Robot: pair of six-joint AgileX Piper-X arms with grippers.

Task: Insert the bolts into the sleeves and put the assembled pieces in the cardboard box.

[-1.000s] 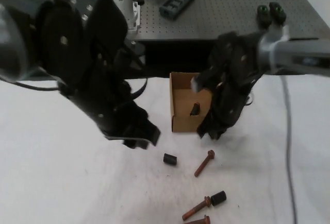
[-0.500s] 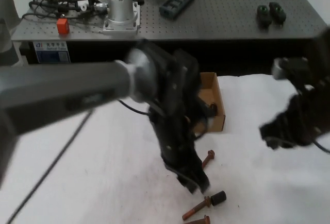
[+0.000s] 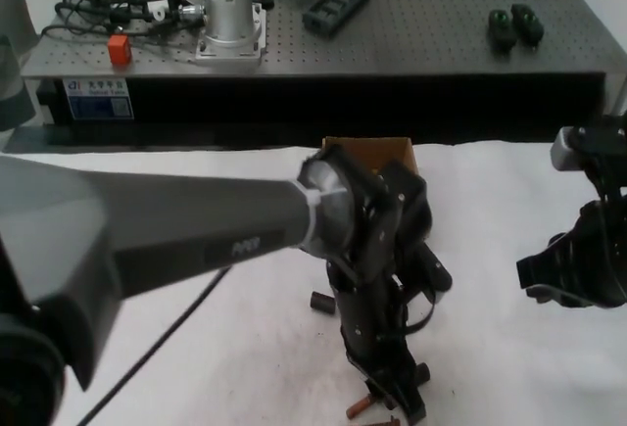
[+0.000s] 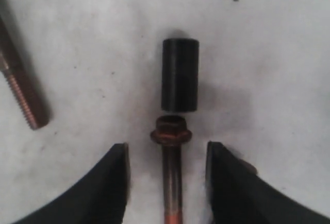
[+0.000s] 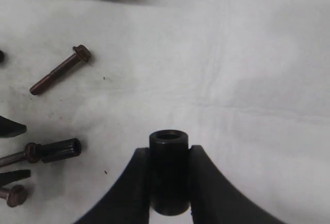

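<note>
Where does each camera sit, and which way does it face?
High view: behind the arms, facing forward and down over the bench; both arms and the cardboard box show.
Left wrist view: on that wrist, facing down; the open left claw straddles a bolt beside a loose sleeve.
Right wrist view: on that wrist, facing down; the right claw grips a held sleeve.
Both wrist views share that bolt and loose sleeve.

A black slotted tray (image 3: 336, 3) lies on the perforated bench, with two dark knobs (image 3: 502, 23) toward its right edge.
</note>
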